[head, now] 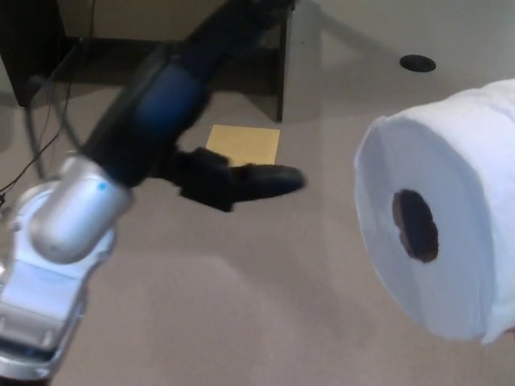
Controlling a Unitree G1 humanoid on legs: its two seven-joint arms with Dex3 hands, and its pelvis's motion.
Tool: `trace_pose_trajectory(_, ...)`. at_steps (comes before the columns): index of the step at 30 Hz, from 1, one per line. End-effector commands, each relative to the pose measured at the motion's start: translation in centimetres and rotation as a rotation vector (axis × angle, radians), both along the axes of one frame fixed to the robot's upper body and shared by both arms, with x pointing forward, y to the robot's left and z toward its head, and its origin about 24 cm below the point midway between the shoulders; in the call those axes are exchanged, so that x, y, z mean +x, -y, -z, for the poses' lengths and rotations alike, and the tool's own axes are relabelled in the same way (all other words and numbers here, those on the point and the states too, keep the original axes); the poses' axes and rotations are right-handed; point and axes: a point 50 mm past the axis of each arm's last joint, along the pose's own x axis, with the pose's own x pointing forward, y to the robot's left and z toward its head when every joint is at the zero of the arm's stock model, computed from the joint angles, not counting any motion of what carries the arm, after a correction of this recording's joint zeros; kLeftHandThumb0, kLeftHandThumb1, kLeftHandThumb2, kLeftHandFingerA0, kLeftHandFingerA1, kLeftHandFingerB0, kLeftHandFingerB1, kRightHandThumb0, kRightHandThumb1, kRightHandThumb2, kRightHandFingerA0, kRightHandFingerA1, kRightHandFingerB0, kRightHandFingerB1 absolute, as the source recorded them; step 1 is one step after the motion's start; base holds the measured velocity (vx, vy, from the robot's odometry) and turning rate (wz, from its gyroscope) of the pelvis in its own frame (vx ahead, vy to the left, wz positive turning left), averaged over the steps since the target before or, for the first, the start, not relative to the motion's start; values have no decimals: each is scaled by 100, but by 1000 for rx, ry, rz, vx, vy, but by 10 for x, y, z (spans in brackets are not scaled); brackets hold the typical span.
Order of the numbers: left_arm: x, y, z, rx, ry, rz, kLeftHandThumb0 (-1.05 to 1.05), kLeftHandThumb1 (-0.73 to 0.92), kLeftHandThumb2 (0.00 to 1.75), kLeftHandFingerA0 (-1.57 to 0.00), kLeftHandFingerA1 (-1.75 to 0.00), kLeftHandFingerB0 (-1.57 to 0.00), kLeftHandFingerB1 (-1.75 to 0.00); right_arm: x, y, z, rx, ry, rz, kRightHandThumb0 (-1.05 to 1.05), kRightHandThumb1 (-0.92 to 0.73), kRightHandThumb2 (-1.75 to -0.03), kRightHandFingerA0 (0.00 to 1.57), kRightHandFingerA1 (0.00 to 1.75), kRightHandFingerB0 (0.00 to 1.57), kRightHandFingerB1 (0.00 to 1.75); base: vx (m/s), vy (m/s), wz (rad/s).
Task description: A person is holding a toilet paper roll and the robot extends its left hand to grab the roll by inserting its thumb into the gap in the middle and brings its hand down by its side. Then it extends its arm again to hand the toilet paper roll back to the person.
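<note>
Black and thick-fingered, the robot's left hand reaches across the upper middle of the frame, spread wide and holding nothing. Its thumb juts out toward the right, while the other fingers stretch up toward the top edge, blurred. The silver wrist housing sits at the lower left. The right hand is not in view.

The fat white toilet paper roll fills the right side of the frame, close to the camera, its round end turned toward the hand and its dark cardboard core hole plainly open. Whoever holds it is hidden past the right edge. Thumb and roll are apart, with bare beige carpet showing between them; a yellow sheet lies on the floor behind the hand.

I'd judge the roll light, soft and easily squashed, its outer wraps liable to slip or unwind. The stiff core looks the surest hold: thumb inside the hole, fingers closing gently on the outside.
</note>
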Motion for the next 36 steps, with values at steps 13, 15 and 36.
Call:
trace_pose_trajectory(13,-16,32,10,123,-101,38,-58,33,61,-12,-36,-6,-17,-3,5,1,-10,-56,-16,-47,-54,-86,60,67,31,49,0,0,0)
trace_pose_trajectory(15,-16,33,9,134,-98,35,-58,35,68,-10,-38,-7,-18,-3,5,1,-15,-58,-21,-42,-66,-59,65,60,38,37,0,0,0)
trace_pose_trajectory(36,-7,51,1,136,-14,2,-57,38,69,-13,-40,-7,-21,0,4,1,-32,-103,-50,-40,-68,-60,68,59,43,38,0,0,0)
